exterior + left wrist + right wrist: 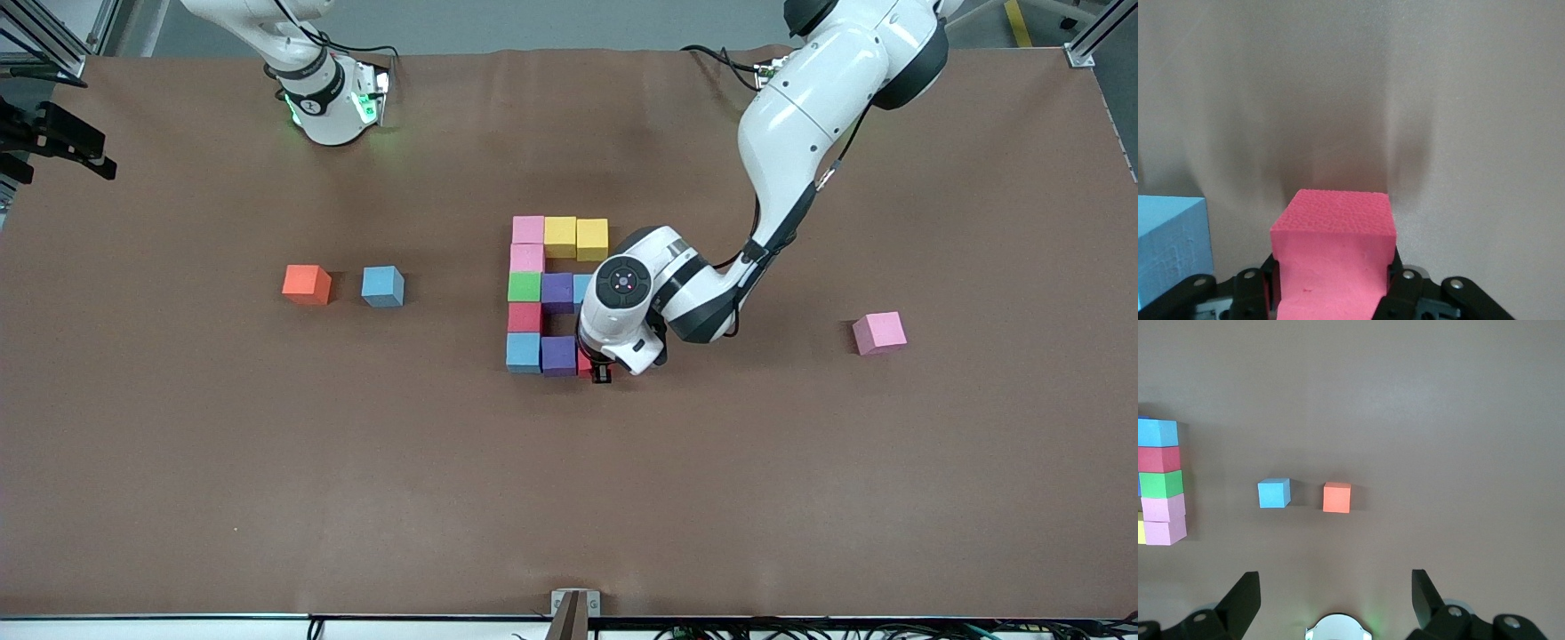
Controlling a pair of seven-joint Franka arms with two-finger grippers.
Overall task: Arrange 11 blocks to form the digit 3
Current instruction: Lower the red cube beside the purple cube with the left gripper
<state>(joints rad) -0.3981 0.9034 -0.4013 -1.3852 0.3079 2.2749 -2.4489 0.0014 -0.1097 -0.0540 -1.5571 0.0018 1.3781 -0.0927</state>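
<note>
Ten cubes of the digit 3 (542, 293) lie mid-table in the front view; the left gripper (597, 366) holds a red cube (584, 363) beside the purple cube (558, 355). Left wrist view: fingers (1269, 283) pinch that cube. Right wrist view: the waiting right gripper (1335, 597) stands spread above the table, with a blue cube (1273, 493) and an orange cube (1337, 497) in sight.

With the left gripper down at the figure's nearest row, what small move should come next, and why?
Probably open the left gripper and lift straight up. It is shut on the red cube, which appears set at table level beside the purple cube, closing the bar nearest the front camera. The right gripper waits open near its base.
</note>
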